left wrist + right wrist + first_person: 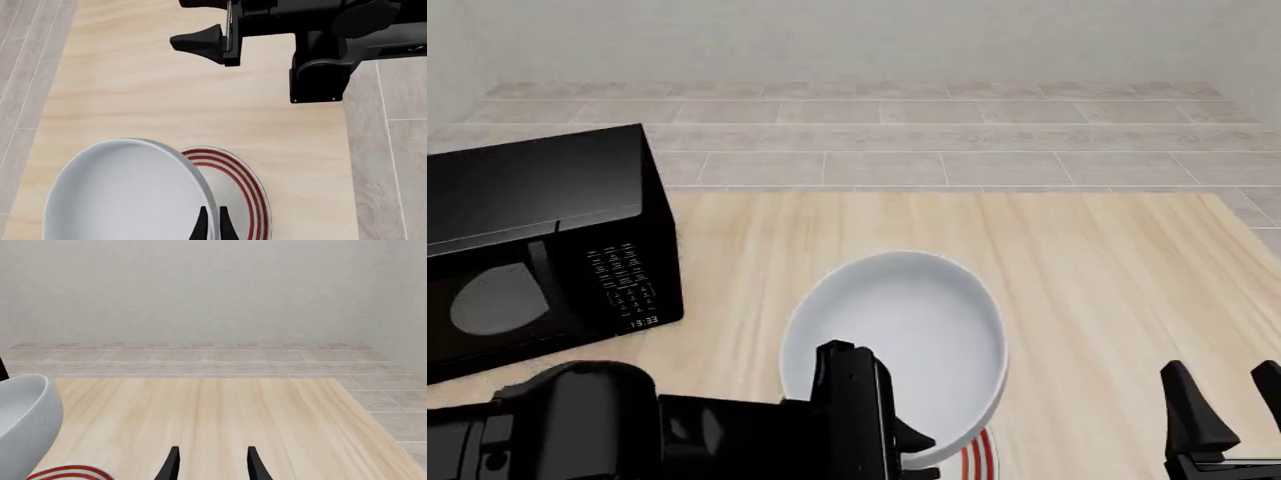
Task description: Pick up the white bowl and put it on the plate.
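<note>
The front view looks forward and down across the wooden surface [1094, 260] toward the far wall, from above and behind both arms. The left wrist view looks steeply down, close over the white bowl [120, 195] and plate [257, 200]. The right wrist view looks level along the surface, low and near. All three share bowl and plate.

Glossy white bowl [894, 340], wood-grain table [1108, 270].

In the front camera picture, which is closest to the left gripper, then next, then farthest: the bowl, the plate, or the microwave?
1. Bowl: pinched at its near rim by the left gripper.
2. Plate: just beneath the bowl, to the gripper's right.
3. Microwave: far off on the table's left.
</note>
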You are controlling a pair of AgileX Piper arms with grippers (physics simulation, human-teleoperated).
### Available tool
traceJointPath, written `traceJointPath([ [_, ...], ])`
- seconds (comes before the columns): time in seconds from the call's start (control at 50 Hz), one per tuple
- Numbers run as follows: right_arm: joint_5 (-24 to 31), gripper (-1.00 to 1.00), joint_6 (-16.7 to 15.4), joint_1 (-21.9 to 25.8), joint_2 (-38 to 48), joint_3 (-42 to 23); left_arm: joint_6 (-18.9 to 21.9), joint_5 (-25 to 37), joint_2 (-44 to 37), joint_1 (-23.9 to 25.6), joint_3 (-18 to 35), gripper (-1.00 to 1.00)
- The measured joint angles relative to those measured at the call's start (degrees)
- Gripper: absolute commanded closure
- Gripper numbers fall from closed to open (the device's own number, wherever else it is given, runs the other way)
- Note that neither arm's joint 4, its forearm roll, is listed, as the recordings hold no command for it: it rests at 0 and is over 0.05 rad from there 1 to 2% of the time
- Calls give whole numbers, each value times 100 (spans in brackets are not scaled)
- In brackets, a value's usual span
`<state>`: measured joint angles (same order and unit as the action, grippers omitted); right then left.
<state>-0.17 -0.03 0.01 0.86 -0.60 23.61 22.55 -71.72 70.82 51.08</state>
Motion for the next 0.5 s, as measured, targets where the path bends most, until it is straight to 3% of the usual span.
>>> traceJointPath([
  [0.5, 0, -100, 0, 0, 0, 0, -245, -199, 6, 212, -285, 100],
])
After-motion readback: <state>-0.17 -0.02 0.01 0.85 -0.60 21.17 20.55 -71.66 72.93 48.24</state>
